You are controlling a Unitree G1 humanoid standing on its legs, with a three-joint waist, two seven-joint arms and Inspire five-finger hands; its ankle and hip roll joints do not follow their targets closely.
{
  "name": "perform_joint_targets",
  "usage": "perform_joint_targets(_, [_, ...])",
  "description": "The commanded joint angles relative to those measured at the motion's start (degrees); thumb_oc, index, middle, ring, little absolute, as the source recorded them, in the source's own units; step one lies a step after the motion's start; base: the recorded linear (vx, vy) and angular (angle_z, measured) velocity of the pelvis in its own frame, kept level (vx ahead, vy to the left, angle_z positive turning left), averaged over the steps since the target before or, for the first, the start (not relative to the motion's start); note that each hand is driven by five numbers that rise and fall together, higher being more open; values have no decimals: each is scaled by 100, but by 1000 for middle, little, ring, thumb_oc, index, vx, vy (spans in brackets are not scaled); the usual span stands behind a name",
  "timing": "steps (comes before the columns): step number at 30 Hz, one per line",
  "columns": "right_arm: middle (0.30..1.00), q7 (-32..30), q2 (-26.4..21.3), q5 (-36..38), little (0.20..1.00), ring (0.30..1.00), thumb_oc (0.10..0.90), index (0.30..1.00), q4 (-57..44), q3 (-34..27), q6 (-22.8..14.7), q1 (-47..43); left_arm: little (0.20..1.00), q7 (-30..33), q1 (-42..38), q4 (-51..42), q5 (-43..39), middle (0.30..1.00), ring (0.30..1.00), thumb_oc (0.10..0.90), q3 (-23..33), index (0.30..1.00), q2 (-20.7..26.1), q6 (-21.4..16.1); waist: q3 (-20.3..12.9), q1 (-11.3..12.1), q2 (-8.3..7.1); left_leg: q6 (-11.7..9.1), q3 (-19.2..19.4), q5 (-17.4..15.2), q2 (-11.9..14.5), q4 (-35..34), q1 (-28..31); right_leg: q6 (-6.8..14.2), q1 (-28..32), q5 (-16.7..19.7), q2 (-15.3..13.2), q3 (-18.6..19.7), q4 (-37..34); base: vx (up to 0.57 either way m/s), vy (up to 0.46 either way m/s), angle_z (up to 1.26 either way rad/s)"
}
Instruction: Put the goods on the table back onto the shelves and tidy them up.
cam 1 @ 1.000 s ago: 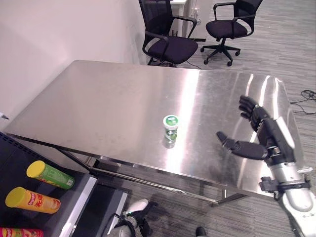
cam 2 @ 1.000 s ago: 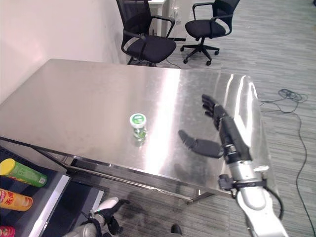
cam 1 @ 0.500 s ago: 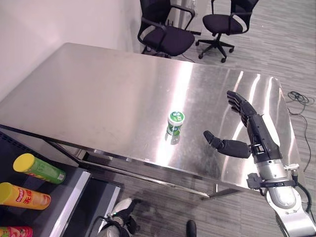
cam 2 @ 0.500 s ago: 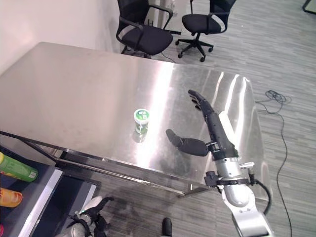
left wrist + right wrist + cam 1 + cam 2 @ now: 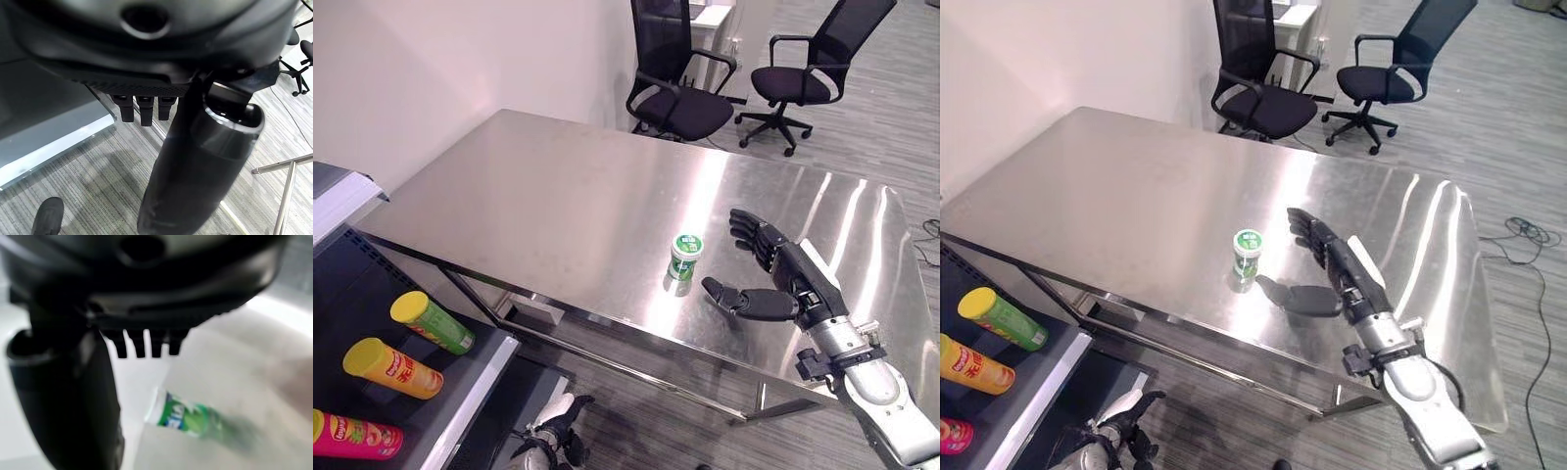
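A small green jar with a white and green lid [image 5: 684,257] stands upright on the steel table [image 5: 558,196], near its front edge. My right hand [image 5: 773,279] hovers just to the right of the jar, open, with the thumb low and the fingers spread toward it, not touching. The right wrist view shows the same jar [image 5: 183,415] just past the straight fingers [image 5: 146,345]. My left hand [image 5: 195,161] hangs low over the grey carpet beside the table leg, with its fingers [image 5: 142,108] straight.
A dark shelf unit at the lower left holds a green tube [image 5: 432,321], a yellow-orange tube [image 5: 391,367] and a pink tube [image 5: 352,437] standing upright. Two black office chairs [image 5: 685,93] stand beyond the table's far edge. A white wall runs along the left.
The camera has shifted. My right hand has moved closer to the jar, from well to its right to just beside it, still open.
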Motion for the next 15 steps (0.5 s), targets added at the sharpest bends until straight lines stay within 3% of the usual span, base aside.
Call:
perform_joint_targets(1, [900,-29,-94,462,900,900,800,900,-392,-248,-367,-683,900,58,-543,77,-144,900,900,800,79,900,85,-103,-145,159,-343,-215,113,-378,240,10,370,171,153,-79,-214,74,318,0,0,0])
perform_joint_targets(7, [900,-77,-65,417,900,900,800,900,-278,-250,-322,-742,900,57,-511,81,-161,900,900,800,68,900,75,-94,-158,214,-339,-199,97,-403,200,10,385,194,160,-48,-257,66,310,0,0,0])
perform_joint_targets(15, [900,97,-348,881,900,900,800,900,187,322,-134,-1370,900,-2,-530,31,-200,900,900,800,-89,900,45,-77,-172,350,-379,-179,44,-431,154,10,386,215,195,-2,-301,35,268,0,0,0])
